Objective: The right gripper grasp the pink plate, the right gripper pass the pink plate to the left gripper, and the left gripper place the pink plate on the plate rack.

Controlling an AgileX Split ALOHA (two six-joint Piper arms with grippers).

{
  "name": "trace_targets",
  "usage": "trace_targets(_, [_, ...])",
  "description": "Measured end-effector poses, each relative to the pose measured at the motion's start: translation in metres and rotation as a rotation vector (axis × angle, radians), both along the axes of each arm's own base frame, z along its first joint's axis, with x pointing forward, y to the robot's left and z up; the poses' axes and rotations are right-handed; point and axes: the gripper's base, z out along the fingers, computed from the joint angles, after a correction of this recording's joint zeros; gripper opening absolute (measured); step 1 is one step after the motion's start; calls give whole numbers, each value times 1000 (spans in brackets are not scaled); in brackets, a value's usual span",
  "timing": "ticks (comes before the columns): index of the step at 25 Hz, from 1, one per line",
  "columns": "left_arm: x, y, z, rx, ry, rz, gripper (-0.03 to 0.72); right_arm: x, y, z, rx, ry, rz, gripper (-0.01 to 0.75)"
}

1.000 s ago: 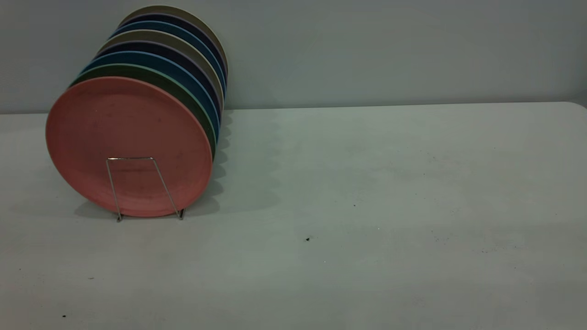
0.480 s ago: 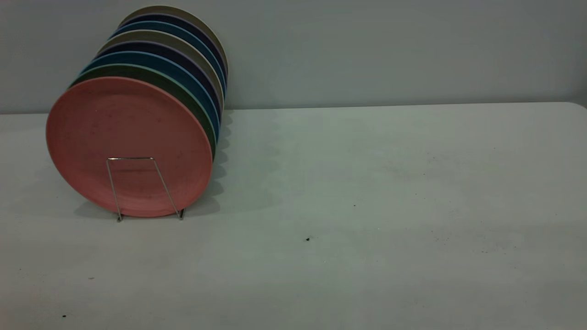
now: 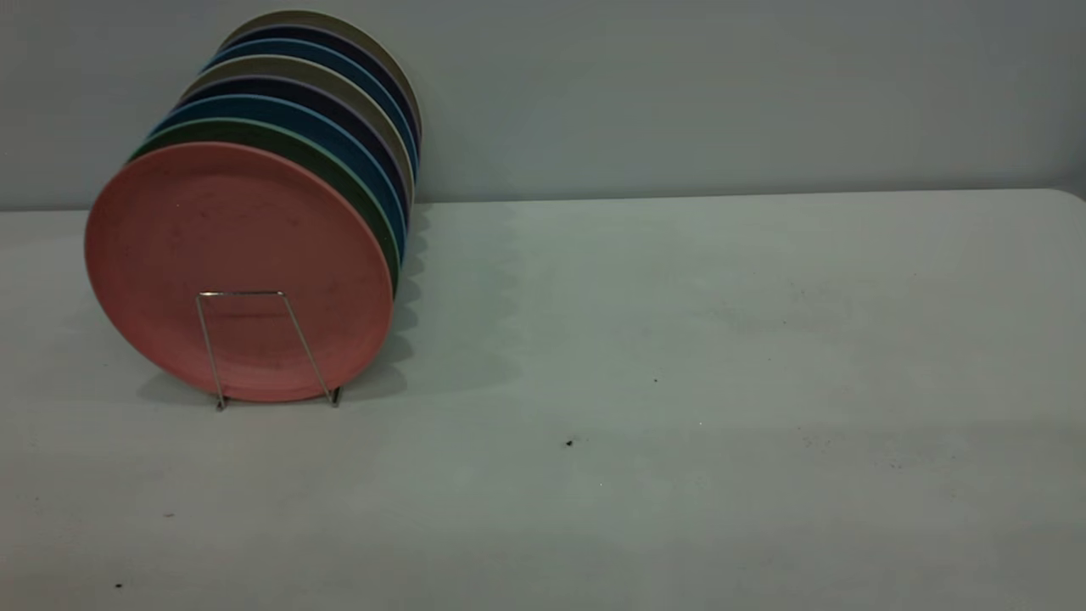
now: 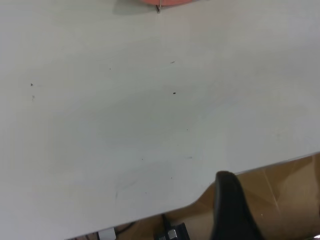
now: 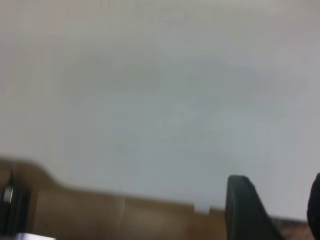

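Pink plate (image 3: 229, 263) is already upright in the front slot of the plate rack (image 3: 254, 339), left side of the exterior frame, leaning back on the green plate (image 3: 339, 174) with the blue and grey ones stacked behind. Neither arm shows in that view

Left gripper (image 4: 232, 210): only one dark finger is visible at the lower right of its wrist frame, above the table (image 4: 150, 125) edge, so you can't tell its jaw state. The plate's bottom edge just peeks in at the top of that frame, well apart

Right gripper (image 5: 275, 210): two dark fingers at the lower right of its frame with a clear gap and nothing between them, so released

Risks, my read:
- plate is held by one thin wire loop; a bump could tip it forward off the rack
- don't swing an arm through the row, the whole stack could shift
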Motion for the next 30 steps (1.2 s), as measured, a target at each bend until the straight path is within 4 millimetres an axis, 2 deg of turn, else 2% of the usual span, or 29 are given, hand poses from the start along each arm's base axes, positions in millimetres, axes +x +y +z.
trace_targets(5, [0,0,0,0,0,0,460,-32,-2,2,9,-217,-75,316])
trace_targets(7, [0,0,0,0,0,0,460,-37,-2,2,9,-237,-82,315])
trace_targets(12, [-2,0,0,0,-16,0,460,-38,-2,1,10,-232,-83,314])
trace_targets(19, [-21,0,-2,-3,-146,0,460,-38,-1,1,11,-232,-82,314])
trace_targets(30, [-21,0,-2,-3,-150,0,460,-38,-1,1,11,-233,-82,314])
